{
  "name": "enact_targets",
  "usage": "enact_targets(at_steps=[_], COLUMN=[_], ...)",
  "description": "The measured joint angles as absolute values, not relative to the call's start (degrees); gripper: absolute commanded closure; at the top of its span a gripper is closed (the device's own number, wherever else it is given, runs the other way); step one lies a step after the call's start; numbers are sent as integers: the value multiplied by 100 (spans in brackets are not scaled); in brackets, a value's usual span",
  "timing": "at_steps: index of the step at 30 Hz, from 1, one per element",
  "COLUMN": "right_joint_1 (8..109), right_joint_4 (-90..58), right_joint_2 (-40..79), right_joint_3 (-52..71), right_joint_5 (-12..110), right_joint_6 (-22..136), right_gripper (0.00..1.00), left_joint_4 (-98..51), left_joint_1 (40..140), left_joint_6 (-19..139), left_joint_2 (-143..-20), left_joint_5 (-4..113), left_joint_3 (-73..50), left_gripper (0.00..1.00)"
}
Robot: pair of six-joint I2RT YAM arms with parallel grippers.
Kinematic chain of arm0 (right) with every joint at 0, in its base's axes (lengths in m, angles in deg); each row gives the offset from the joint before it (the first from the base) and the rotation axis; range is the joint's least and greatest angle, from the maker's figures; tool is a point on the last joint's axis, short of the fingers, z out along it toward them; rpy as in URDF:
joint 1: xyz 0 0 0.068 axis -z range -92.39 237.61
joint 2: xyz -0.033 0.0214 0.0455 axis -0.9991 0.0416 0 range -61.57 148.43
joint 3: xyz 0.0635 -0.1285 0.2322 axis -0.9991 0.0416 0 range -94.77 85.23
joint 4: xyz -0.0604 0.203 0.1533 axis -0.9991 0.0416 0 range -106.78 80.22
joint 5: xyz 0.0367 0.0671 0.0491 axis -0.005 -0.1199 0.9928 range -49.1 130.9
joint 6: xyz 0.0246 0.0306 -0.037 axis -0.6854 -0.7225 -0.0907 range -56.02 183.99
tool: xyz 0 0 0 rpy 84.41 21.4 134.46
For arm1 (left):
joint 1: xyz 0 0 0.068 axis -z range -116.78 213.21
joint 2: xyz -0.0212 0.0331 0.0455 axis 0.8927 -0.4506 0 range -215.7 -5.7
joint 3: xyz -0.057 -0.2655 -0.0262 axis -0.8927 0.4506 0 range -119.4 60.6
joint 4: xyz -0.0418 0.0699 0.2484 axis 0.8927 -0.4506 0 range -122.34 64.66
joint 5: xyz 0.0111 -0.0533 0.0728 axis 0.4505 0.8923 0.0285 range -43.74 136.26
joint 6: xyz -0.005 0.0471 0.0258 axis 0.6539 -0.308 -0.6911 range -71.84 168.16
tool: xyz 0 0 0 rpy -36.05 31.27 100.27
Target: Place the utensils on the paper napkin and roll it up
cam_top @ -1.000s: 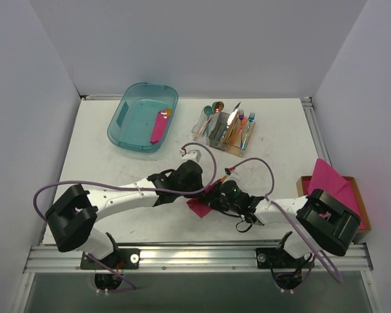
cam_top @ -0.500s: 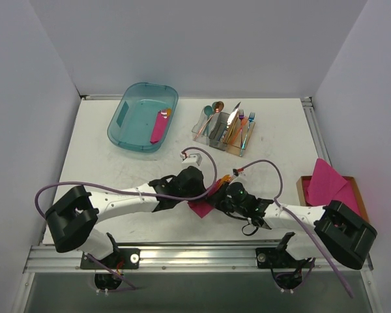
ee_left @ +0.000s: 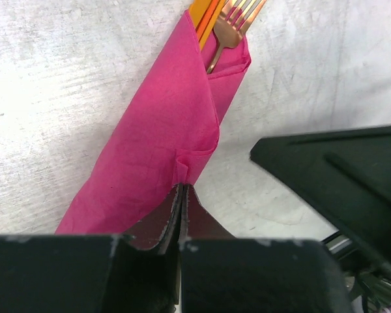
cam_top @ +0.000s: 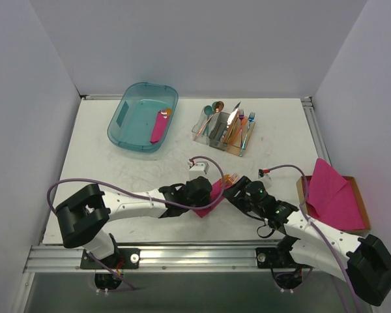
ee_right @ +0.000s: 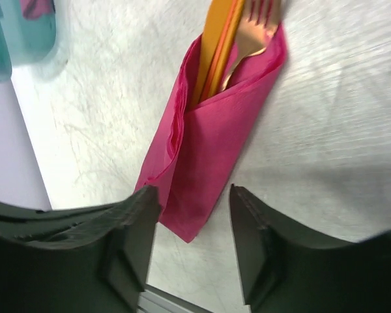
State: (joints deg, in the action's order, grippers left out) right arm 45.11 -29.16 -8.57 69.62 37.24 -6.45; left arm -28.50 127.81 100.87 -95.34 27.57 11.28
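Observation:
The paper napkin (cam_top: 210, 197) lies as a narrow magenta roll near the table's front middle. The copper utensils (cam_top: 229, 178) stick out of its far end, with a fork's tines (ee_left: 238, 16) showing. My left gripper (cam_top: 204, 195) is shut, and its tips (ee_left: 181, 189) pinch the roll's puckered side edge (ee_left: 163, 124). My right gripper (cam_top: 238, 193) stands open. The roll's near end (ee_right: 215, 150) lies beyond its fingers (ee_right: 194, 225), free of both. The fork and orange handles (ee_right: 247, 39) show at the top of the right wrist view.
A teal bin (cam_top: 143, 117) at the back left holds another pink roll (cam_top: 159, 126). A clear organizer (cam_top: 225, 130) with mixed cutlery stands at the back middle. A brown box with a stack of pink sheets (cam_top: 335, 195) sits at the right edge.
My right gripper has opened and let go of the roll, and its arm has swung out to the right. My left gripper has shifted a little right and toward the front, and the roll's near end has hardly moved.

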Motion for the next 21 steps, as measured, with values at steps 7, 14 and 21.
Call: enact_targets(at_steps=[7, 14, 21], right_joint_1=[4892, 4896, 4896], right_joint_4=[-2693, -2946, -2977], right_joint_2=[-641, 26, 63], right_joint_3=[6887, 6658, 6328], right_joint_5=[4015, 4415, 4476], right_joint_6=[-651, -669, -673], right_gripper=[46, 47, 46], left_joint_4=[-2725, -2585, -2579], left_joint_1=[12917, 13028, 13079], left_joint_6=[9934, 9678, 9464], left_joint_2=[-9613, -9615, -9615], left_joint_5=[2413, 2201, 1937], left_joint_3=[1130, 1130, 1128], left_gripper=[97, 96, 96])
